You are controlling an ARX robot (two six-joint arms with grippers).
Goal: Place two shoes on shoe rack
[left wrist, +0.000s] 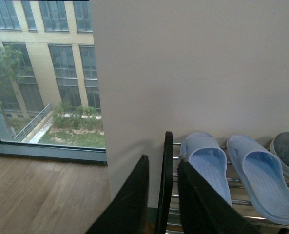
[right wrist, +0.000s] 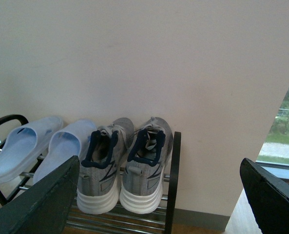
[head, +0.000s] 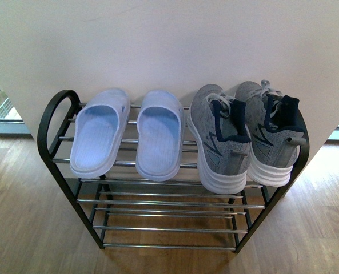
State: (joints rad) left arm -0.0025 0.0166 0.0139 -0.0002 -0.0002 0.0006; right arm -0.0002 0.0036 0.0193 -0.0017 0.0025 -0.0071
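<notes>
Plain white wall behind shoe rack (head: 54, 117), 4 shoes (head: 246, 137) parked up top w/ heels overhanging, could slip; left gripper (left wrist: 163, 204) and right gripper (right wrist: 159, 204) both spread, empty.

Soft, even daylight comes from the windows (left wrist: 47, 73); the chrome bars of the shoe rack (head: 158, 202) shine slightly, and both wrist views look a little blurred.
</notes>
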